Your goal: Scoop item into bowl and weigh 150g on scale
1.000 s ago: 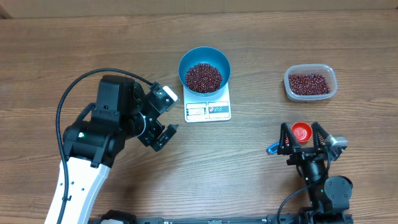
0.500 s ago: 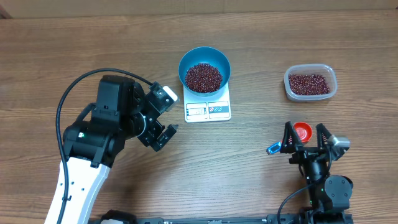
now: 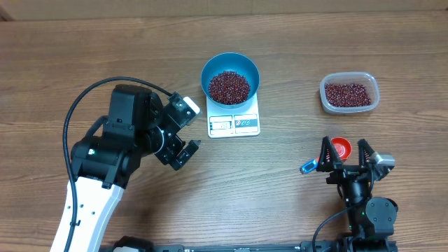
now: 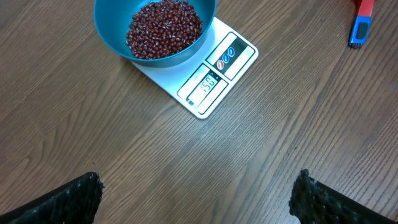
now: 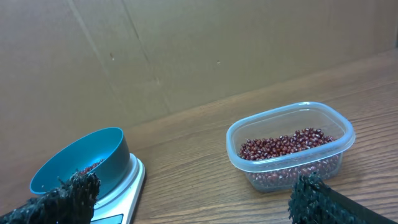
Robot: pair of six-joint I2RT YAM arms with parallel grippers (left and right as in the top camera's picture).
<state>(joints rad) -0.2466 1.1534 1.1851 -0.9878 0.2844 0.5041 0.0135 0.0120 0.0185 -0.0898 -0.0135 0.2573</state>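
The blue bowl (image 3: 210, 70) of beans (image 3: 229, 86) sits on the scale (image 3: 234, 124). Left of the scale, the left hand (image 3: 187, 131) hangs spread, holding nothing. Well right of the scale, the right hand (image 3: 342, 143) is spread too, a red scoop (image 3: 340, 148) showing between its fingers.

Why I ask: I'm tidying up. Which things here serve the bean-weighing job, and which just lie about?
Job: beans, blue bowl, scale, clear tub of spare beans, red-and-blue scoop.
Lying about: nothing stray shows; only the cardboard wall behind.
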